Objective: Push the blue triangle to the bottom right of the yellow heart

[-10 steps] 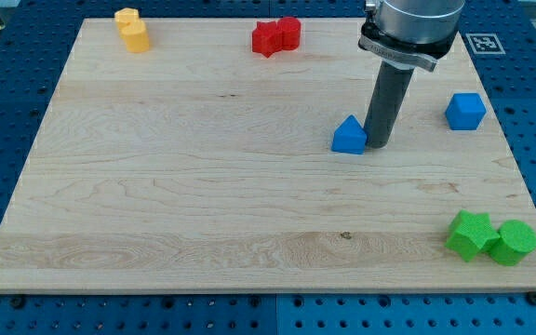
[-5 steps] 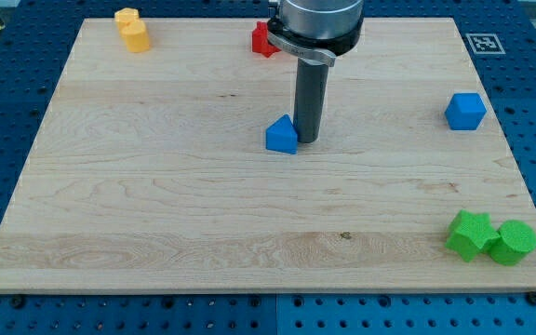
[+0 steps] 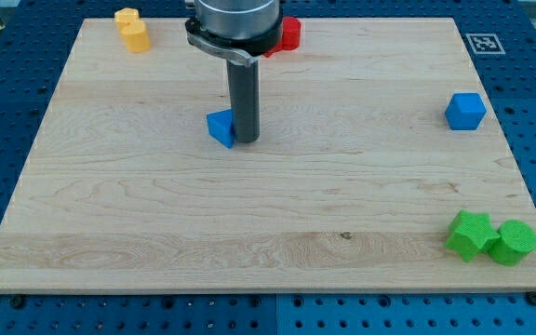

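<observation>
The blue triangle (image 3: 220, 127) lies on the wooden board (image 3: 156, 214), left of centre in the upper half. My tip (image 3: 245, 141) touches its right side. The yellow heart (image 3: 132, 29) sits near the board's top left corner, well up and to the left of the triangle. The rod rises from the tip to the arm's grey body at the view's top.
A red block (image 3: 287, 33) is at the top, partly hidden behind the arm. A blue cube (image 3: 464, 111) is at the right edge. A green star-like block (image 3: 471, 234) and a green cylinder (image 3: 513, 242) sit at the bottom right corner.
My tip has slid left across the board, pushing the blue triangle left with it from right of centre to left of centre. The other blocks have not moved.
</observation>
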Robot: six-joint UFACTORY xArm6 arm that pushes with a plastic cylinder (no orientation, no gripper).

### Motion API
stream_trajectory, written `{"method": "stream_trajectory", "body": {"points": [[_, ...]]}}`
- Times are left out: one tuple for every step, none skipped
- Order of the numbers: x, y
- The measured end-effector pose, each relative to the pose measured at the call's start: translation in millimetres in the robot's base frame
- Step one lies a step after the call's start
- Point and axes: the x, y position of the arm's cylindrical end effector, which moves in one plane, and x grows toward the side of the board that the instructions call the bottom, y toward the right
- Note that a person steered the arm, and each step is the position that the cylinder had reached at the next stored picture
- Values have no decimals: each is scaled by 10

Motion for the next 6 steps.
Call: {"method": "stream_trajectory", "body": {"points": [[48,-58],[141,-107],[399,-136],[194,-293],[-207,-473],[-553,-634]]}}
